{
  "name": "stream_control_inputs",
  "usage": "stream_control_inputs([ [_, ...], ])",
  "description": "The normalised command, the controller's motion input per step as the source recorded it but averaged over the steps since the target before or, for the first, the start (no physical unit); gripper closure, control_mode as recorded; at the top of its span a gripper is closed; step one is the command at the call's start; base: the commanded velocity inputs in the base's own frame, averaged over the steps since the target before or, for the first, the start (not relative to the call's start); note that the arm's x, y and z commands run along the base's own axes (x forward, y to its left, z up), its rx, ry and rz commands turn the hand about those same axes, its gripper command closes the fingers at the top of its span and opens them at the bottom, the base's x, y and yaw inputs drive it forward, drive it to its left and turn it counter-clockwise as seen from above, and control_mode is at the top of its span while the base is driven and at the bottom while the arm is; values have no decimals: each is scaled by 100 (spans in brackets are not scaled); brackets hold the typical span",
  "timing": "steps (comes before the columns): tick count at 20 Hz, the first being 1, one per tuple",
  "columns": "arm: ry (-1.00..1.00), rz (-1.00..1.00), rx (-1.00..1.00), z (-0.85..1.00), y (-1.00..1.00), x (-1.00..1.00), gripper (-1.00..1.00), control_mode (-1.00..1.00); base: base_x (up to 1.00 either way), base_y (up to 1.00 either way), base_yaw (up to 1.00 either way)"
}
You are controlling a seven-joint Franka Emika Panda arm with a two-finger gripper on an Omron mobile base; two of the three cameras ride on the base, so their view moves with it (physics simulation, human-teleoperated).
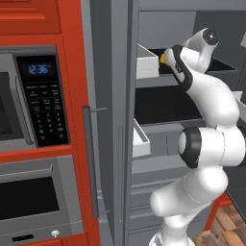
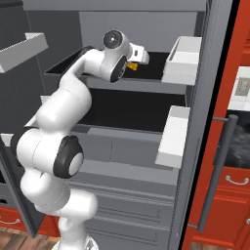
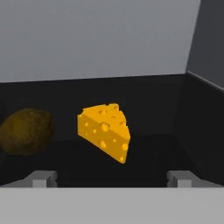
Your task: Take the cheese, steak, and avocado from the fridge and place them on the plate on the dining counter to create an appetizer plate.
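Cheese (image 3: 104, 131) sits on the fridge (image 1: 158, 91) shelf before the spread gripper (image 3: 111, 178), a dark lump (image 3: 26, 130) beside it half-lost in shadow.

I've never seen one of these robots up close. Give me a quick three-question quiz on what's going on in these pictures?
1. True or false: the gripper is already clamped on the cheese.
2. In the hand view, what lies beside the cheese on the black fridge shelf? A) a dark brownish lump B) a red apple C) a milk bottle
3. Fill in: the arm reaches into the open ____.

Key: 1 false, the fingertips stand apart, short of the wedge; 2 A; 3 fridge.
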Motion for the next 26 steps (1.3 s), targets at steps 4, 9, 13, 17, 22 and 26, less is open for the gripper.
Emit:
stream_control_inputs([
  [4,7,0,0,-6,-5,33,-100,-100,0,0,0],
  [9,7,1,0,-28,0,11,-100,-100,0,0,0],
  [13,3,2,0,-28,0,6,-100,-100,0,0,0],
  [17,0,2,0,-3,0,28,-100,-100,0,0,0],
  [22,0,3,0,0,0,41,-100,-100,0,0,0],
  [26,0,3,0,0,0,41,-100,-100,0,0,0],
])
